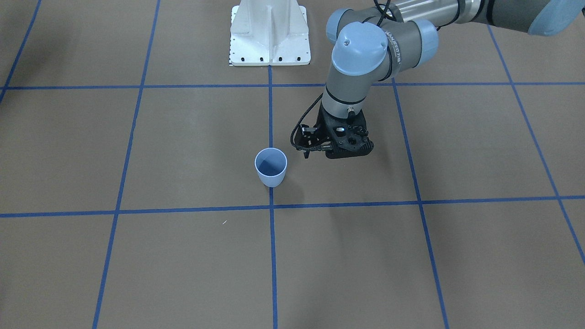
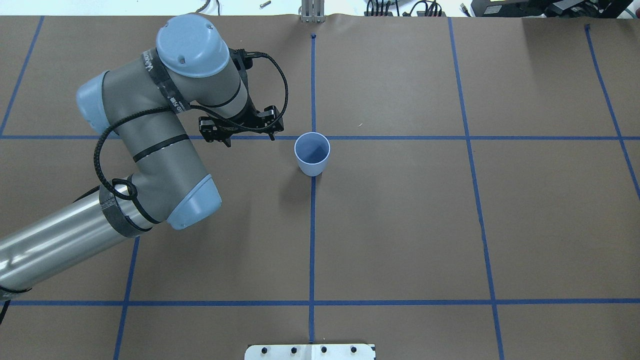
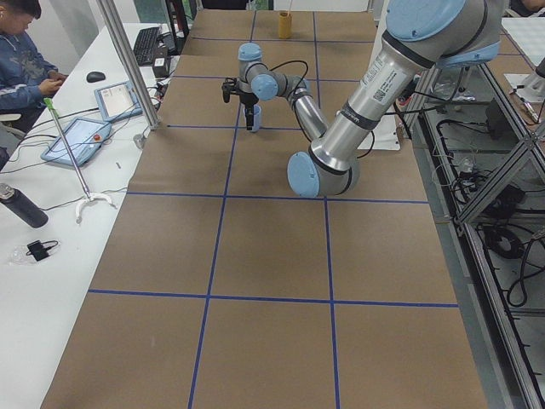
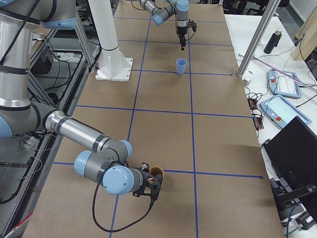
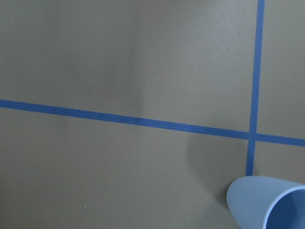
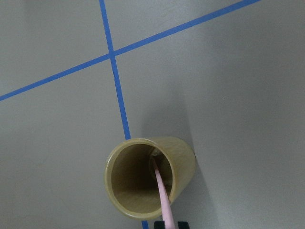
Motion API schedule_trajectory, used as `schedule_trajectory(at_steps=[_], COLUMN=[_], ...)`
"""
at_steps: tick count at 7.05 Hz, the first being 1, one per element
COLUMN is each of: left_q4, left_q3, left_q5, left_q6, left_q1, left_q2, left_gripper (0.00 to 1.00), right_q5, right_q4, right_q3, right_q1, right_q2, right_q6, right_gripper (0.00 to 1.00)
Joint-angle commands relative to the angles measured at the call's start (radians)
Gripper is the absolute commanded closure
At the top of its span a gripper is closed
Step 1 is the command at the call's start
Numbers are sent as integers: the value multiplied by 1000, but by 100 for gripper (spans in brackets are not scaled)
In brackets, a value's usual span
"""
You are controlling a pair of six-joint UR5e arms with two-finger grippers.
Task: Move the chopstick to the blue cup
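At the right-hand end of the worktop (image 4: 223, 144), the chopstick (image 6: 162, 195) leans in a tan cup (image 6: 183, 160), its top at the right end effector (image 4: 150, 185); whether that is clenched, I cannot tell. Pick-up seems in hand; next, a straight lift, then carrying to the distant blue cup (image 1: 271, 167).

blue cup (image 1: 270, 177) smooth matt plastic; chopstick (image 6: 162, 195) smooth; tbl cover (image 1: 183, 146) matt paper.
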Motion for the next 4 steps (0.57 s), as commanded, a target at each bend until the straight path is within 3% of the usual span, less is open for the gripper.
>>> schedule_trajectory(at_steps=[1,4], left_q4=[-20,-21], left_q3=[1,1], left_q5=[3,25], left_q6=[0,0], left_q1=[2,18], left_q2=[7,13], left_gripper=[3,3], right_q5=[13,18], right_q4=[-7,-34], right_q3=[38,147], right_q1=[8,66], right_q2=[3,-4], right_q6=[6,12], right_gripper=[100,100])
